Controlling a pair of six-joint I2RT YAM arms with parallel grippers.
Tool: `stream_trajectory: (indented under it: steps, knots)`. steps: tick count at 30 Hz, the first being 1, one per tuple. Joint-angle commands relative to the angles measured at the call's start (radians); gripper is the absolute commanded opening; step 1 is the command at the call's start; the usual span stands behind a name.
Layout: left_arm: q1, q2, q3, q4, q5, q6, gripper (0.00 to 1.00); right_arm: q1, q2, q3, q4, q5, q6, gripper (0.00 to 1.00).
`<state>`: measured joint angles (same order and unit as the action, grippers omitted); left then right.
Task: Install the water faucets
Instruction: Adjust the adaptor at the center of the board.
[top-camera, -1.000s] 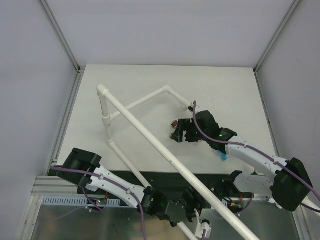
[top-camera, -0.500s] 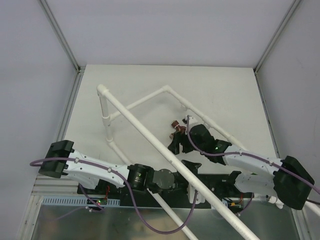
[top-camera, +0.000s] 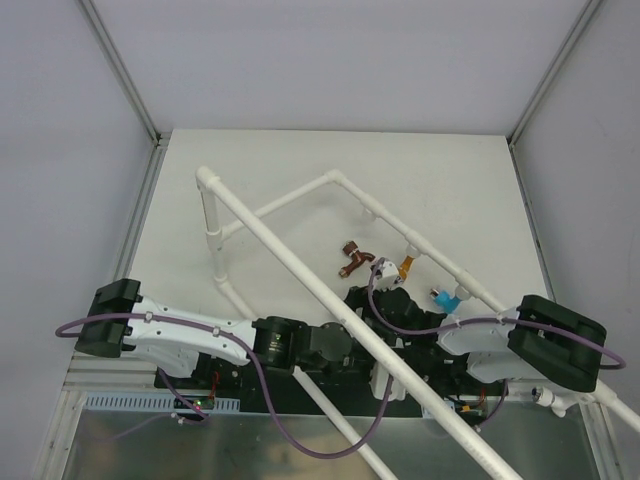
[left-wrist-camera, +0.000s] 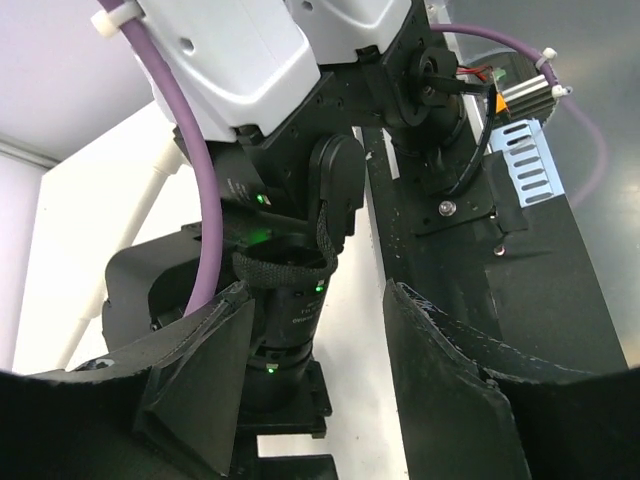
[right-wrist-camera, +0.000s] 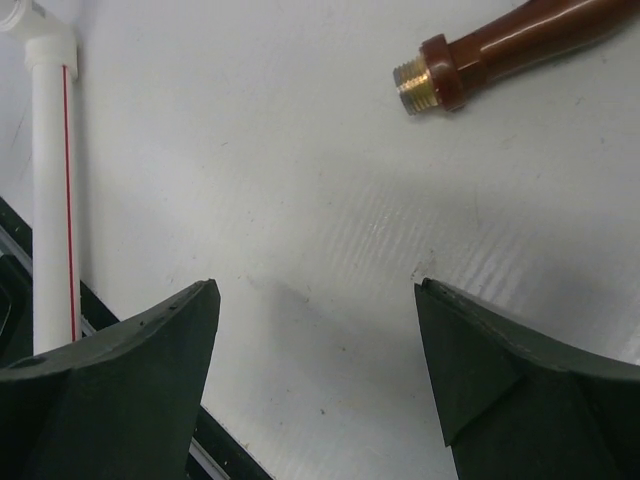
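**A:** Status, L gripper (left-wrist-camera: 318, 295)?
**B:** Jaws spread, nothing betw. them. Located at near edge of table (right-wrist-camera: 250, 180), beside long diagonal run of white pipe frame (top-camera: 280, 255).
**A:** R gripper (right-wrist-camera: 315, 290)?
**B:** Jaws spread, empty, over bare table.
**A:** Faucet positions?
**B:** The brown faucet (top-camera: 352, 256) lies loose on table betw. the two long pipe runs. R wrist view: its brass threaded end is just beyond the fingertips, no contact. The orange faucet (top-camera: 408, 268) and blue faucet (top-camera: 446, 298) sit against the right-hand pipe run. Whether threaded in: cannot tell.
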<state>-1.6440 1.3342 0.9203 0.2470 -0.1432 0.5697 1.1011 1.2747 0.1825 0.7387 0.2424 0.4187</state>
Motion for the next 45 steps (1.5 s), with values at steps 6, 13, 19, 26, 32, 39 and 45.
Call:
stream_trajectory:
  steps: [6,13,19,26,32,39,45]
  knots:
    - [0.035,-0.15,-0.1,0.06,-0.022,-0.117,0.56,0.008,-0.145,0.044,-0.119,0.133,0.003,0.86]
    - [0.035,-0.19,-0.141,0.032,0.011,-0.146,0.56,-0.073,-0.201,0.389,-0.424,0.0,-0.101,0.87]
    - [0.035,-0.164,-0.169,0.029,-0.022,-0.14,0.56,-0.161,-0.213,0.471,-0.493,-0.012,-0.08,0.87]
    - [0.059,-0.067,-0.159,0.118,-0.053,-0.047,0.56,-0.397,-0.42,0.693,-0.904,0.006,-0.072,0.87]
    - [0.203,0.022,-0.132,0.196,0.08,-0.064,0.56,-0.581,-0.411,0.898,-1.256,-0.029,-0.165,0.88]
    - [0.22,0.025,-0.147,0.164,0.166,-0.135,0.55,-0.63,-0.249,0.979,-1.503,-0.273,-0.388,0.9]
    - [0.22,-0.088,-0.262,0.164,0.153,-0.241,0.55,-0.635,-0.154,0.969,-1.435,-0.197,-0.566,0.91]
